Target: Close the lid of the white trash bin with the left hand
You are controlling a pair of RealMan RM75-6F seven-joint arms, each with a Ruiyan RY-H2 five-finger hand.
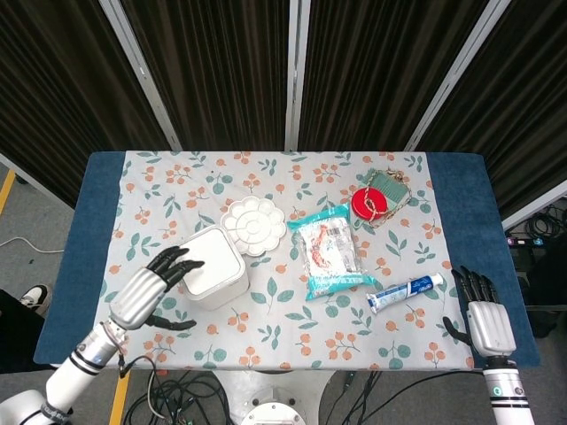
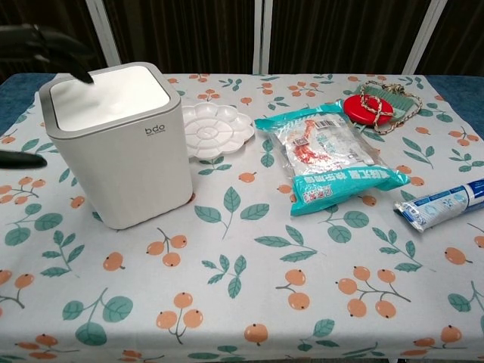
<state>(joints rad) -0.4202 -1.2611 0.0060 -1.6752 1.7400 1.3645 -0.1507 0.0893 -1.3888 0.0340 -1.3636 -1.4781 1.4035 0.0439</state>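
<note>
The white trash bin point(image 1: 215, 266) point(image 2: 121, 155) stands at the table's front left, its flat lid point(image 2: 110, 97) lying level in the grey rim. My left hand point(image 1: 152, 285) point(image 2: 44, 50) hovers at the bin's left edge, fingers spread; its dark fingertips point(image 1: 188, 259) reach over the lid's left side, lifted off it in the chest view. It holds nothing. My right hand point(image 1: 485, 316) hovers open at the table's front right corner, far from the bin.
A white palette dish point(image 1: 253, 225) sits just behind the bin. A teal snack bag point(image 1: 330, 251), a toothpaste tube point(image 1: 405, 291) and a red disc on a green pouch point(image 1: 379, 198) lie to the right. The table's front edge is close to the bin.
</note>
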